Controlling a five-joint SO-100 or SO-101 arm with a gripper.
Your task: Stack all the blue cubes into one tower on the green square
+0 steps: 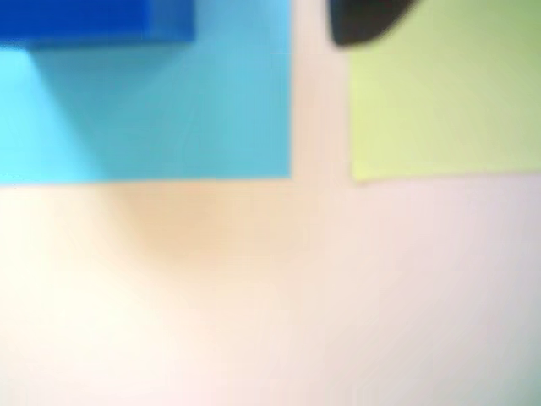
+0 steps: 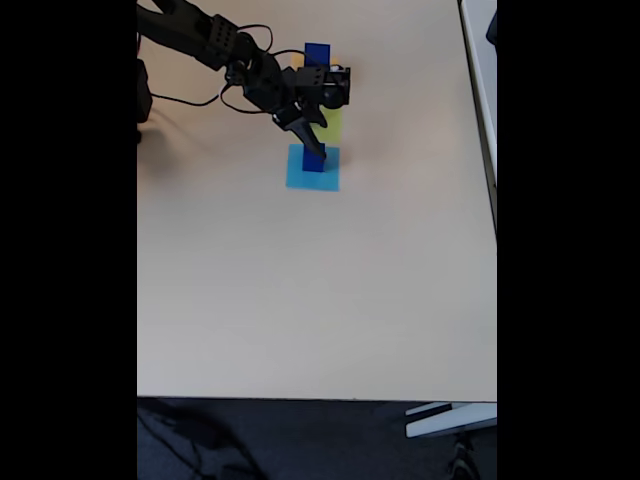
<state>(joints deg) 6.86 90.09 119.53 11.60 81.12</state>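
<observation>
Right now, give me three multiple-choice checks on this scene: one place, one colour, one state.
1. In the wrist view, the blue cube rests on:
A. the light-blue square
B. bare tabletop
C. another cube

2. In the wrist view, the paper right of the light-blue square is:
A. orange
B. red
C. lime green

3. The visible part of the green square is:
A. carrying a tower
B. bare of cubes
C. folded in half

Key:
1 A, the cube's navy face sits over light-blue paper.
2 C, its colour is plain.
3 B, the paper lies flat with no cube on it.
</observation>
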